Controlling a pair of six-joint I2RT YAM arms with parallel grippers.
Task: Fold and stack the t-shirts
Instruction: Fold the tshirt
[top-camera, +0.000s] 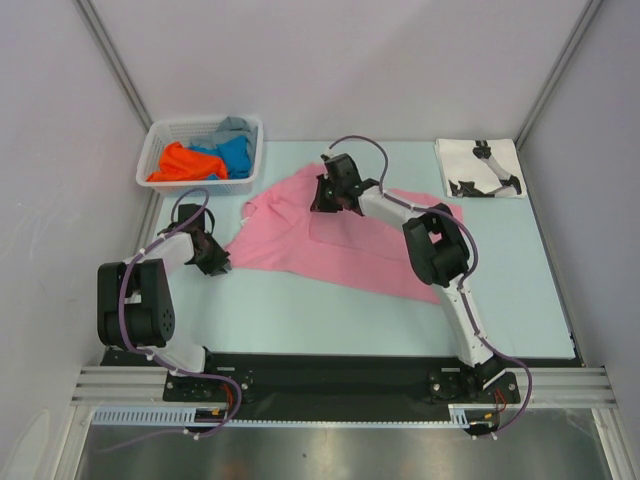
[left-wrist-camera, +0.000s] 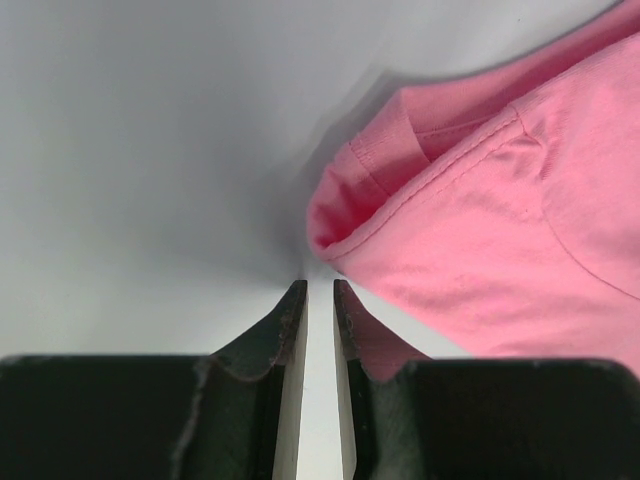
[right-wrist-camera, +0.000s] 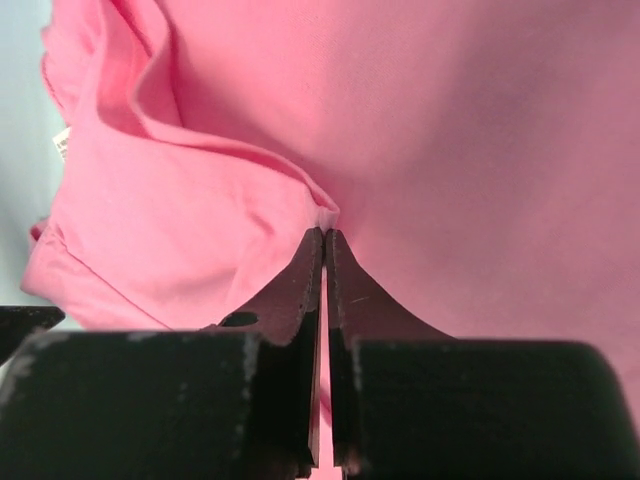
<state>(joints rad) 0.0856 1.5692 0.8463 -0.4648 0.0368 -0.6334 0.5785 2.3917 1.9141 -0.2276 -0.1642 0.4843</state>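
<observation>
The pink t-shirt (top-camera: 340, 240) lies spread across the middle of the table. My right gripper (top-camera: 325, 196) is on its far part, shut on a small pinch of pink cloth (right-wrist-camera: 326, 215) at the fingertips. My left gripper (top-camera: 214, 258) sits low at the shirt's left corner. Its jaws are nearly closed with a thin gap and nothing between them. A pink sleeve hem (left-wrist-camera: 400, 190) lies just ahead and to the right of that gripper (left-wrist-camera: 319, 290). A folded white t-shirt with black print (top-camera: 480, 167) lies at the back right.
A white lattice basket (top-camera: 160, 135) at the back left holds orange (top-camera: 180, 163), blue (top-camera: 234, 155) and grey (top-camera: 232, 127) shirts. Grey walls close in the table on three sides. The arm bases stand at the near edge.
</observation>
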